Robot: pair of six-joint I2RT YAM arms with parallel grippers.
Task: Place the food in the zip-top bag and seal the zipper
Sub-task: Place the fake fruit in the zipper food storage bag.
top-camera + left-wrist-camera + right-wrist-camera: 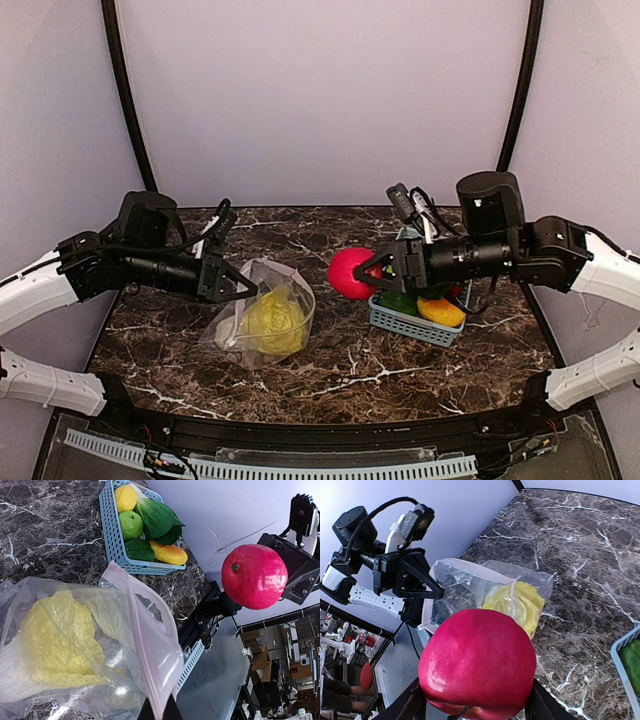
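The clear zip-top bag (240, 318) lies on the marble table with the pale yellow cabbage (272, 322) inside it. My left gripper (240, 290) is shut on the bag's mouth edge, holding the pinkish zipper strip (135, 615) up. In the left wrist view the strip runs down between the shut jaws of this gripper (159, 712). My right gripper (372, 275) is shut on the red fruit (348, 273) and holds it in the air, right of the bag's mouth. In the right wrist view the red fruit (477, 662) fills the gap between the fingers, with the bag (465, 587) beyond.
A light-blue slotted basket (111, 535) stands at the right, behind the right gripper. It holds a lemon (125, 497), a green apple (131, 524), an orange-yellow pepper (169, 553) and a green leafy vegetable (157, 517). Curved black poles rise at the back corners.
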